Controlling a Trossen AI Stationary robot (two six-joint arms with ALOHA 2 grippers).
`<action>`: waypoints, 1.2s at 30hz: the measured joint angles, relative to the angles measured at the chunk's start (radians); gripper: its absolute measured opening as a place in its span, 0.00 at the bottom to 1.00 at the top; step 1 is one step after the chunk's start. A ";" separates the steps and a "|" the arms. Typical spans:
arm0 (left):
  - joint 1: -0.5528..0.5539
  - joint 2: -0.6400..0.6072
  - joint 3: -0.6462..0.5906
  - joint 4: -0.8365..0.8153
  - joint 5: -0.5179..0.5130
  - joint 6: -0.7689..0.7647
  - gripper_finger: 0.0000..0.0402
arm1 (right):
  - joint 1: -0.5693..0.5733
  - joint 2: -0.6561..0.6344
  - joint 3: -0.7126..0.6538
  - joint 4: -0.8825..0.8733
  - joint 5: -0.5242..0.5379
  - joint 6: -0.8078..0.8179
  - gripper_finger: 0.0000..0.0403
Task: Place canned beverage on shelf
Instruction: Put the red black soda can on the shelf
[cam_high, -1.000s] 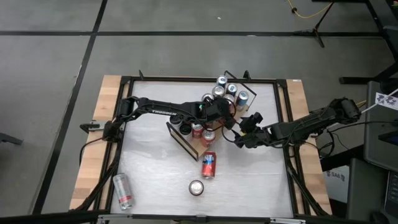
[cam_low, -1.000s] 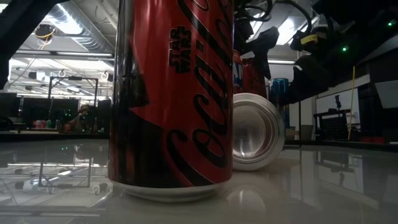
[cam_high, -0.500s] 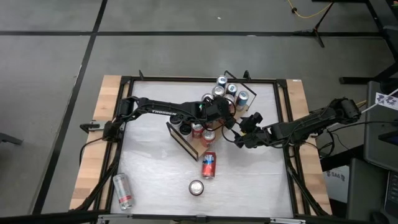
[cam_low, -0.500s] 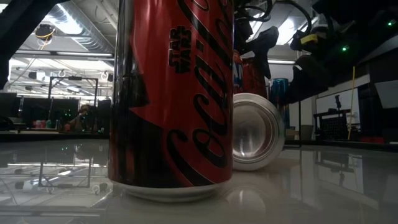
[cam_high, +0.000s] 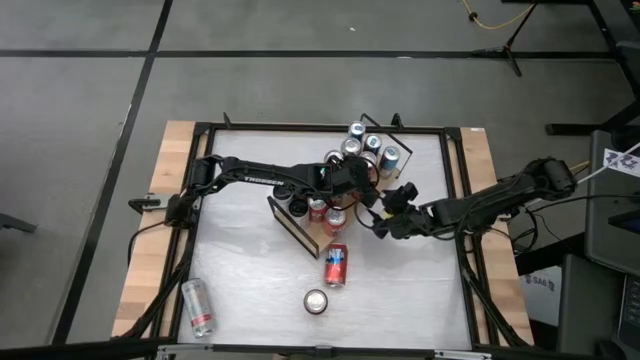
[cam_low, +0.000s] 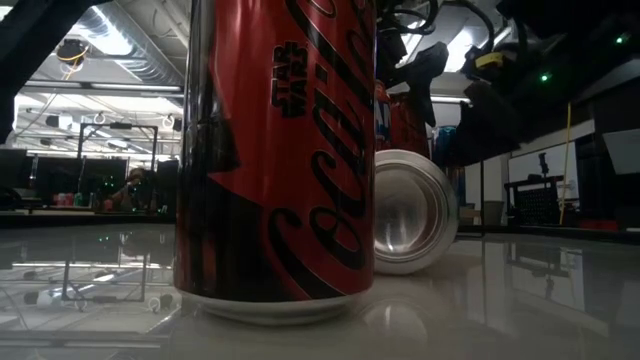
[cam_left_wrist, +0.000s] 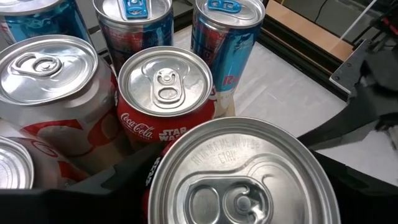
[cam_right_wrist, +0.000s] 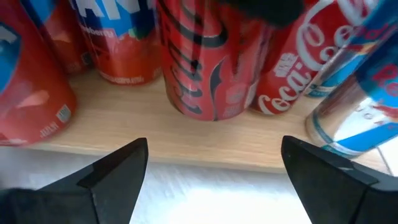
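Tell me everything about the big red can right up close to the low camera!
The red Coca-Cola can stands upright on the glossy white table, alone in front of the shelf. It looks like shiny metal, red with black swirls, black script lettering and a small Star Wars logo. From above, its silver top shows. A tipped-over can lies behind it. Nothing grips it.

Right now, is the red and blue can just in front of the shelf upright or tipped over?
Tipped over: the red and blue can lies on its side on the table, its full side visible from above.
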 joint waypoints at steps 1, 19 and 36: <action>0.000 0.000 0.000 0.000 0.000 0.000 0.76 | 0.000 0.013 0.000 0.008 0.001 0.000 0.89; 0.000 0.000 0.000 -0.002 0.019 0.006 0.76 | 0.000 0.114 0.000 0.099 0.060 -0.001 0.89; -0.001 0.001 -0.001 0.008 0.032 -0.007 0.89 | 0.000 0.114 0.000 0.098 0.059 -0.002 0.89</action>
